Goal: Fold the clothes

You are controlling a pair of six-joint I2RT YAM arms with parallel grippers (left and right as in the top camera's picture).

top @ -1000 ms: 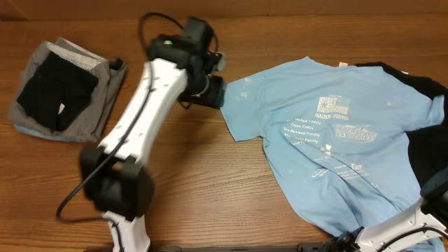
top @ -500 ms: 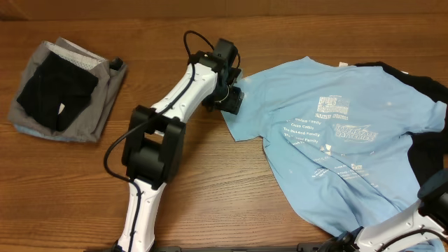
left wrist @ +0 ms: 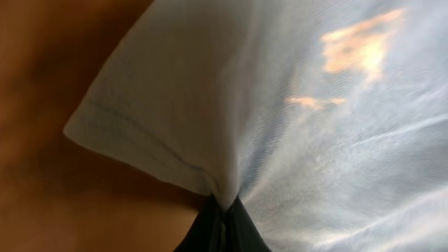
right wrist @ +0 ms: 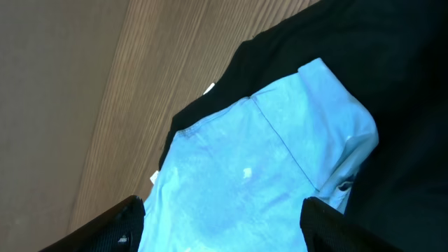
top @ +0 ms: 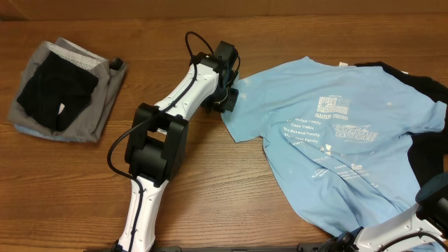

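**Left claw clamped on T-shirt sleeve, right claw apart**

A light-blue T-shirt (top: 336, 133) is seen spread flat on the wooden worktop (top: 210, 182), with its white lettering (top: 334, 119) turned up. The left arm (top: 175, 105) is stretched out to the T-shirt's left sleeve, and the left claw (top: 227, 98) is set at that sleeve's outer edge. In the left wrist view the left claw (left wrist: 222, 225) is shown with its fingers together, pinched on the sleeve hem (left wrist: 140, 150). The cloth is gathered into creases that run out from the pinch point. Bare worktop is visible beside the hem.

A black garment (top: 427, 140) lies partly under the T-shirt's right side and shows past its right sleeve and shoulder. The right arm (top: 413, 224) is seen only in part, at the T-shirt's lower right corner.

In the right wrist view the right claw (right wrist: 224, 224) is shown with its fingers (right wrist: 119, 224) standing wide apart. They are held over the blue cloth, where the right sleeve (right wrist: 315, 119) lies on the black garment. These fingers do not touch the cloth.

Well apart from the T-shirt, beyond the left arm, a grey garment (top: 98, 98) lies folded on the worktop. A black piece (top: 56, 91) is laid on top of it, and a strip of pale blue cloth (top: 31, 131) shows at the lower edge of this pile.
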